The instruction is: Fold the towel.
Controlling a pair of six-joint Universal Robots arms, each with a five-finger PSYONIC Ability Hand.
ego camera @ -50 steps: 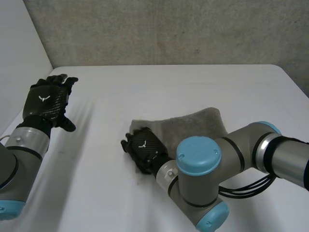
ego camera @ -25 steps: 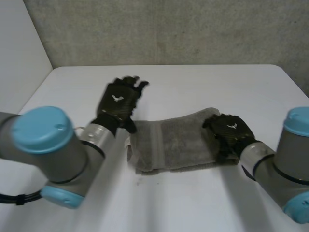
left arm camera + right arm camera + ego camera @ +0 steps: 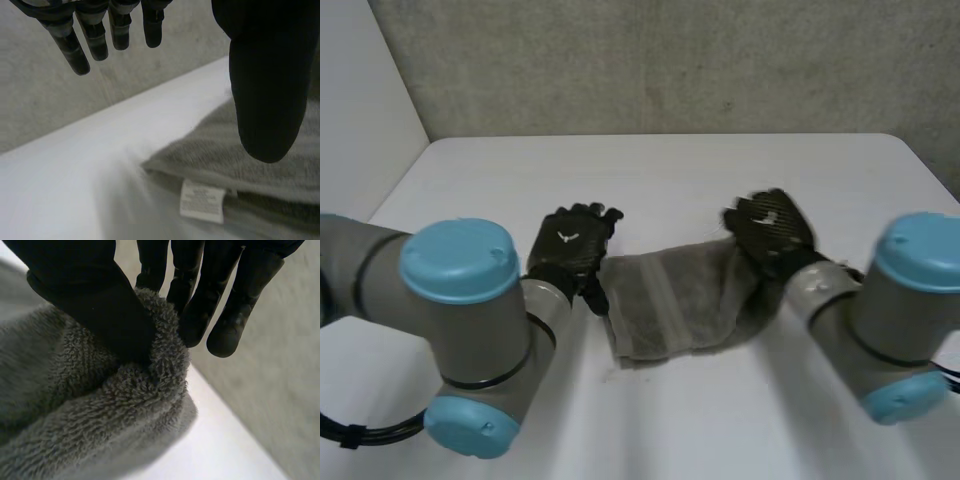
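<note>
A grey towel (image 3: 675, 300) lies folded in the middle of the white table (image 3: 670, 170), with a white label (image 3: 201, 200) at its left edge. My right hand (image 3: 770, 228) is at the towel's right end and pinches the terry cloth (image 3: 150, 385) between thumb (image 3: 95, 300) and fingers, lifting that end a little. My left hand (image 3: 570, 250) hovers at the towel's left edge with straight fingers (image 3: 95, 35) and its thumb (image 3: 267, 85) over the cloth, holding nothing.
A grey concrete wall (image 3: 650, 65) runs behind the table. Bare table surface lies in front of the towel and to the far side. Both grey arms with light-blue caps (image 3: 460, 260) reach in low over the near table.
My left hand has come down from the left side of the table to the towel's left edge. My right hand has closed on the towel's right end and raised it; the towel has shifted slightly.
</note>
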